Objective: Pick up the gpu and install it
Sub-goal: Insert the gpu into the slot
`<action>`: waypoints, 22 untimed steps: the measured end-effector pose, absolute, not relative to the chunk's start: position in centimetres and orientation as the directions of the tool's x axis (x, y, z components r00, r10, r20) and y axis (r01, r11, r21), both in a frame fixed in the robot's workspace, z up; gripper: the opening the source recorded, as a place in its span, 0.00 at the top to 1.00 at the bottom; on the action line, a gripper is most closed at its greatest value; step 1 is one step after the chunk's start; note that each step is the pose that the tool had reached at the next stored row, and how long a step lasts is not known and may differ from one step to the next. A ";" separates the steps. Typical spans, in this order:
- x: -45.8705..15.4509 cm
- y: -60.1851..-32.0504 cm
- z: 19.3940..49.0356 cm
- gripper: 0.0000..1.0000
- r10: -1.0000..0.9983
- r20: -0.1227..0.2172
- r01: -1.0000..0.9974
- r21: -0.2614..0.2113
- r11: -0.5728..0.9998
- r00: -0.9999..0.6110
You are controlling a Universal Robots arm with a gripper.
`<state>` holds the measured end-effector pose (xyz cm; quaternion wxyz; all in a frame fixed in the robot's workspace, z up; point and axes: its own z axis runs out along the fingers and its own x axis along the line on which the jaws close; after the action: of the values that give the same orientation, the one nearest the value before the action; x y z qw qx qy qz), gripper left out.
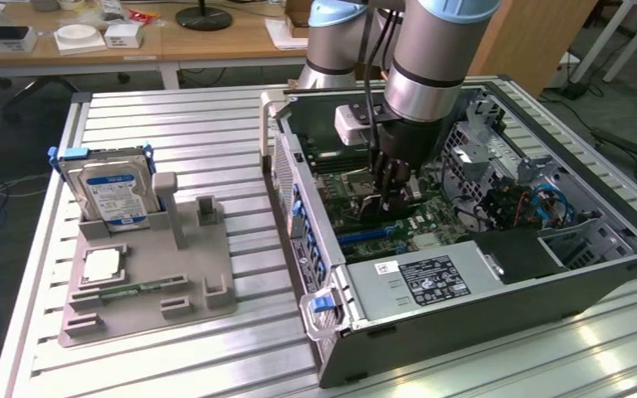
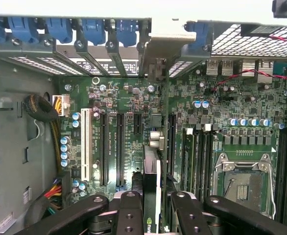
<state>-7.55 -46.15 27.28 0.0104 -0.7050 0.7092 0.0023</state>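
1. End effector (image 1: 391, 184): on the arm reaching down into the open computer case (image 1: 584, 274), low over the motherboard (image 1: 407, 228). In the wrist view its black fingers (image 2: 129, 213) are closed on either side of a thin card held on edge.
2. Gpu (image 2: 152, 196): clamped between the fingers, standing edge-on above the motherboard's expansion slots (image 2: 119, 147), its silvery end bracket (image 2: 155, 73) running up to the rear slot openings of the case. Whether its lower edge is seated in a slot cannot be told. In the exterior view the card is partly visible below the fingers.
3. The wrist view adds detail: blue slot latches (image 2: 60, 27) along the rear wall, a white slot (image 2: 87, 147) beside the black ones, the CPU socket (image 2: 244, 183), and a yellow-black cable bundle (image 2: 43, 110).
4. The exterior view adds the surroundings: the case lies on its side on a slatted metal counter (image 1: 175, 116), power supply (image 1: 430, 278) at the near end.
5. Grey parts holder (image 1: 153, 274), on the counter well apart from the case toward the exterior view's left: carries an upright hard drive (image 1: 114, 191) with a blue-white label, a square chip (image 1: 100, 265), and a narrow green memory strip (image 1: 130, 290).
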 end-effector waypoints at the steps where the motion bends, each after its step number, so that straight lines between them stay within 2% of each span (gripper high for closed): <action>1: -7.5 -46.1 27.3 0.73 -1.000 -0.018 -1.000 -0.012 0.006 -0.006; 22: -7.8 -46.0 26.6 0.73 -1.000 -0.018 -1.000 -0.020 0.006 -0.005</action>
<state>-7.83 -45.96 26.63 0.0134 -0.7051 0.7090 -0.0008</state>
